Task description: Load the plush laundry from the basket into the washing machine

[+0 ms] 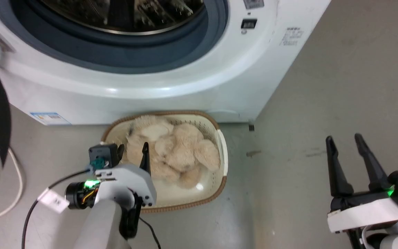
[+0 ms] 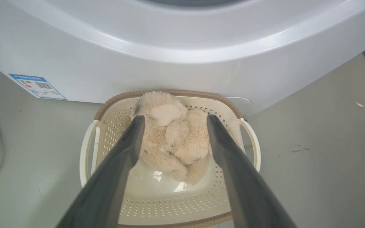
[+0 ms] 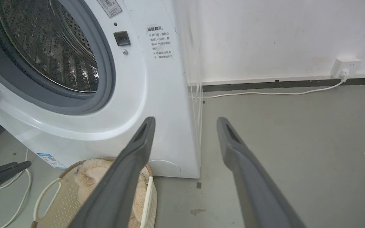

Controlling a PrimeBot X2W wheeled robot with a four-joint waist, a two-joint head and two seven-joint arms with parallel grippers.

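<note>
Head view: plush laundry heaped in the basket, on the floor just near of the washing machine. Long axis roughly left-to-right, slanting nearer toward the right end; no telling which end leads. Over the basket's near-left part, left gripper, fingers spread apart and gripping nothing, tips at the bundle's left flank, contact impossible to judge. From the left wrist view, bundle framed between both fingers. Well off to the right above bare grey floor, right gripper, fingers likewise apart and empty. Fluffy beige pile in rounded lumps; cream perforated plastic, brown woven-look rim, white side handles; glossy white casing, grey rubber ring, perforated steel drum.
</note>
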